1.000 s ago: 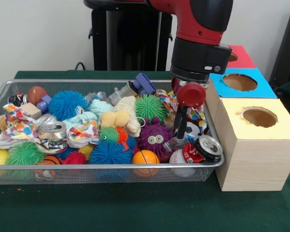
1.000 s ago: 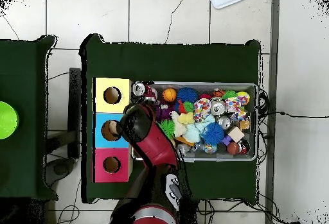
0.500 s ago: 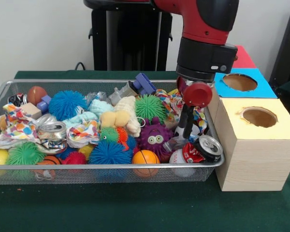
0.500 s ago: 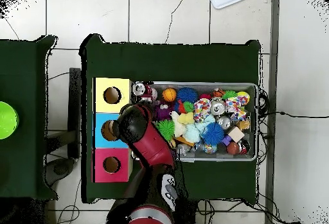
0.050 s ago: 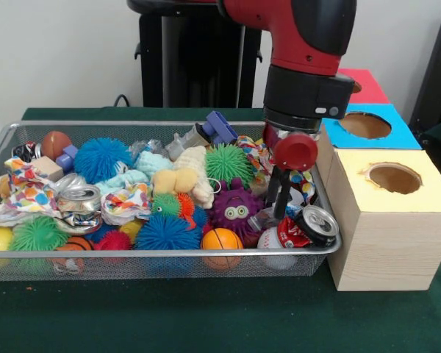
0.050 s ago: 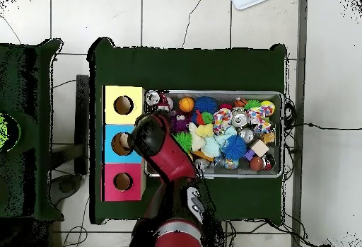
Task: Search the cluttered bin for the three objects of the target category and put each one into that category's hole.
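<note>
My gripper (image 5: 280,212) hangs low over the right end of the wire bin (image 5: 162,254), just above a clear plastic bottle (image 5: 262,218) and beside a red and white can (image 5: 306,224). Nothing shows as held. In the overhead view the arm's head (image 6: 151,136) covers the gripper at the bin's left end. Three boxes with round holes stand beside the bin: yellow (image 5: 394,177), blue (image 5: 364,125), red (image 5: 361,84). Another crushed can (image 5: 81,198) lies at the bin's left.
The bin is packed with spiky rubber balls (image 5: 101,158), a purple fuzzy toy with eyes (image 5: 236,209), small basketballs (image 5: 221,240), plush pieces (image 5: 178,180), patterned cloth (image 5: 26,193) and blocks (image 5: 219,126). The yellow box wall stands close beside the gripper.
The arm swung slightly towards the boxes half a second ago and has come back over the bin's right end, a little lower. The bin's contents have not moved.
</note>
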Motion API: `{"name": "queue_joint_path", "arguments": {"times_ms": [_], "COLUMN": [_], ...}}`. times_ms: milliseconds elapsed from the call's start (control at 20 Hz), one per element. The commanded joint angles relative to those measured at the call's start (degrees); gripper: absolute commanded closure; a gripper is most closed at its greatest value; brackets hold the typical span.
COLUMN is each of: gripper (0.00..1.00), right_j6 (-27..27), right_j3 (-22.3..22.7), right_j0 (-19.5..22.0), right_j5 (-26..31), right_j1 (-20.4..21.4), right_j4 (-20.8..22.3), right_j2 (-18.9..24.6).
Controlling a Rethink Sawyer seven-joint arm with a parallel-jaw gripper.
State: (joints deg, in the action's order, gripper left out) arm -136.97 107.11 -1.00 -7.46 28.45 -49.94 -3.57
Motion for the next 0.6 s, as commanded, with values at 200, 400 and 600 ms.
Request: {"name": "queue_joint_path", "arguments": {"times_ms": [200, 400, 600], "gripper": [0.0, 0.0, 0.0], "right_j6": [-17.9, -17.7, -16.5], "right_j3": [1.0, 1.0, 1.2], "right_j0": [6.5, 7.0, 5.3], "right_j5": [-8.8, -10.4, -10.3], "right_j1": [-5.9, -6.6, -6.1], "right_j4": [7.5, 7.8, 5.5], "right_j2": [9.6, 10.4, 9.1]}}
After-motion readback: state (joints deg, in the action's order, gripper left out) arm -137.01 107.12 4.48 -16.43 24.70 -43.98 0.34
